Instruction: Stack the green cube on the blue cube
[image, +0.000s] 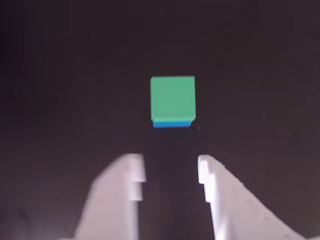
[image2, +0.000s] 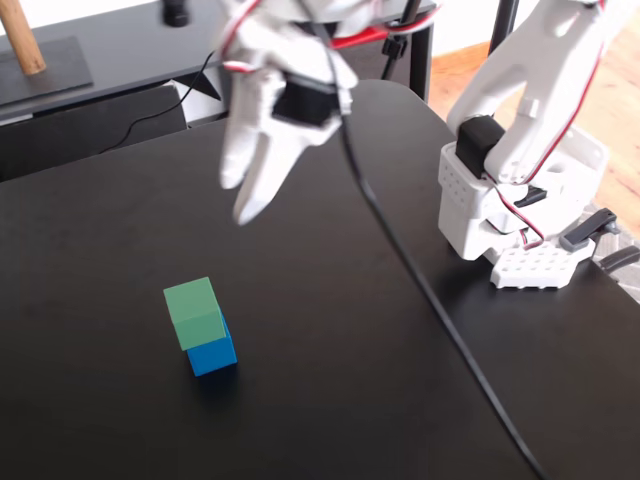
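The green cube (image2: 193, 311) sits on top of the blue cube (image2: 213, 354) on the black table, shifted a little off it toward the left in the fixed view. In the wrist view the green cube (image: 172, 98) covers most of the blue cube (image: 172, 123), of which only a thin strip shows. My white gripper (image2: 240, 198) hangs in the air above and behind the stack, apart from it. In the wrist view the gripper (image: 171, 167) is open and empty, its two fingers spread below the cubes.
The arm's white base (image2: 505, 215) stands at the right of the black table (image2: 110, 430). A black cable (image2: 420, 285) runs across the table from the arm toward the front. A dark shelf (image2: 90, 60) stands behind the table.
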